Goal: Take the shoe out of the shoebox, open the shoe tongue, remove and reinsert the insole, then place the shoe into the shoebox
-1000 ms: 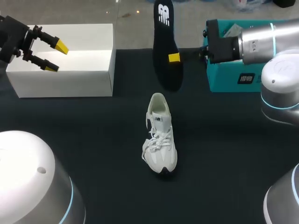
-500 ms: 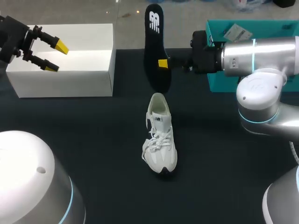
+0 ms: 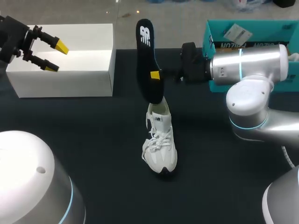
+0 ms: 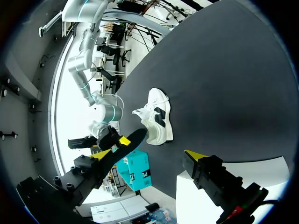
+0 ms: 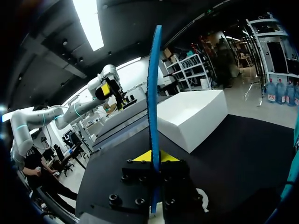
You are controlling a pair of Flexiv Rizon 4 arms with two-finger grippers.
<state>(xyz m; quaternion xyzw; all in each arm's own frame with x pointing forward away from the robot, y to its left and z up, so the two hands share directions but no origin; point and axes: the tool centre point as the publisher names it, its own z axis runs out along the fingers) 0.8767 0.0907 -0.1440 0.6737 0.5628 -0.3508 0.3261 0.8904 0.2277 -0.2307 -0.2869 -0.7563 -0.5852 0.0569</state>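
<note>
The right gripper [image 3: 155, 74] is clamped on the insole [image 3: 145, 51] at mid-length. The insole's long axis runs near-upright, lower end over the heel opening of the shoe [image 3: 161, 144], which lies mid-worktop, toe toward the near edge. The left gripper [image 3: 51, 57], jaws apart, is well apart at the far-left corner.

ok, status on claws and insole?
Right claw shut on flat black insole, upright, lower end at heel opening of white lace-up sneaker. Left claw open over white cardboard box. Nothing seen blocking the opening.
</note>
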